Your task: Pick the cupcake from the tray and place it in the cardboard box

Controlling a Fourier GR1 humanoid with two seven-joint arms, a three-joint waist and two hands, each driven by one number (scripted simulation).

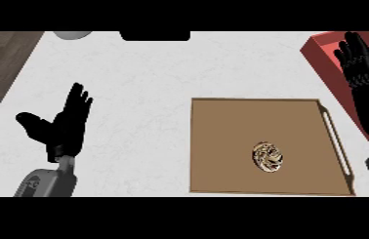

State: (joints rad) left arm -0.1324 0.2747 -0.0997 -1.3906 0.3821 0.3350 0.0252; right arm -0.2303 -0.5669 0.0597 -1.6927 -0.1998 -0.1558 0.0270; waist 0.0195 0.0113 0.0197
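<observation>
Waiting for pickup, the cupcake [268, 157] lies on the brown tray [231, 128]; the right hand [355, 62], fingers straight and empty, hangs over the red box [319, 57] and must reach the cupcake. The left hand [66, 122] rests, fingers spread.

Swirl-topped cupcake [268, 157] on brown tray [216, 117], red box [321, 57] far right

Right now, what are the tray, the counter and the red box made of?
The tray looks like wood or brown board: plain matte brown, no shine. The counter looks like stone, maybe marble: white with faint grey veins. The red box could be cardboard: flat, dull red walls, but I can't be sure.
</observation>
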